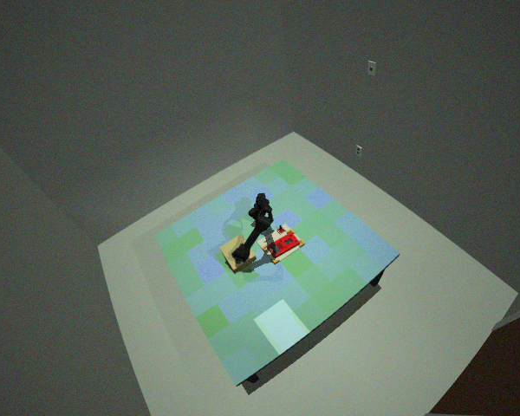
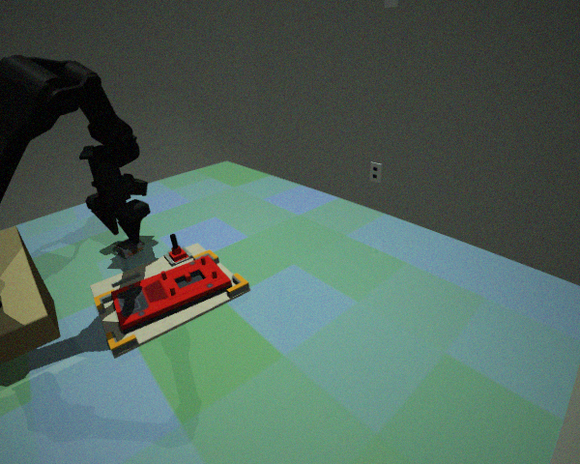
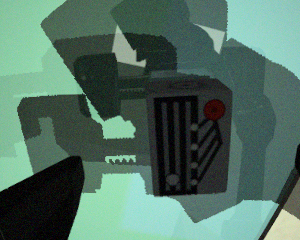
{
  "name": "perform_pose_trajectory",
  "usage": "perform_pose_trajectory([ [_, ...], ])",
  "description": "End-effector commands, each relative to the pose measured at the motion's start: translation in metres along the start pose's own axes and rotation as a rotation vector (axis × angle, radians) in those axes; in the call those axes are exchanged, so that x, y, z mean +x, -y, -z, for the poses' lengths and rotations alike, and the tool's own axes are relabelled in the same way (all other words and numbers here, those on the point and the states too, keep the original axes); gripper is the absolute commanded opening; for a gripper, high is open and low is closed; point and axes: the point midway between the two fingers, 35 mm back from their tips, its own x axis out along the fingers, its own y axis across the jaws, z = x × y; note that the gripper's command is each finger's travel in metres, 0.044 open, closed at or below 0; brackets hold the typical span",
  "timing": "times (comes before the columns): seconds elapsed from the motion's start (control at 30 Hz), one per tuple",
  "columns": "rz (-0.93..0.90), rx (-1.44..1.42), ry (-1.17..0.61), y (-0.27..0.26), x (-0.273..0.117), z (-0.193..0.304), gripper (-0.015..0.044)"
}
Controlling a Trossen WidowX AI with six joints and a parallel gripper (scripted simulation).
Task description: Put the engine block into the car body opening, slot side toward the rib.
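Note:
My gripper (image 2: 125, 238) (image 3: 192, 161) is open and empty, pointing down just above the engine block. The engine block (image 3: 190, 142) (image 2: 128, 250) is a small grey block with black stripes and a red round mark. It lies in shadow on the table, beside the cream board, between the two fingers as the wrist view shows it. The red car body (image 2: 180, 300) (image 1: 283, 244) sits on the board with dark openings in its top; arm shadow falls over its near-arm end. The rib and the block's slot side cannot be made out.
The cream board (image 2: 180, 317) has orange corner brackets around the car body. A small red piece with an upright black stick (image 2: 177, 253) (image 1: 281, 229) stands at the board's back edge. The arm's tan base block (image 2: 25, 284) (image 1: 231, 245) is at the left, near the board.

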Motion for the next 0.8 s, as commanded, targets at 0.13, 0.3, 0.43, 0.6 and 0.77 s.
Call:
perform_pose_trajectory([
  [0.13,0.004,-0.005,0.005,0.000,0.011,-0.001,0.0440],
  [0.3,0.005,-0.005,0.005,0.000,0.019,-0.001,0.0440],
  [0.43,0.005,-0.005,0.005,0.001,0.021,0.000,0.0414],
  [0.6,0.005,-0.005,0.005,0.001,0.021,0.000,0.0282],
  [0.77,0.005,-0.005,0.005,0.001,0.021,0.000,0.0171],
])
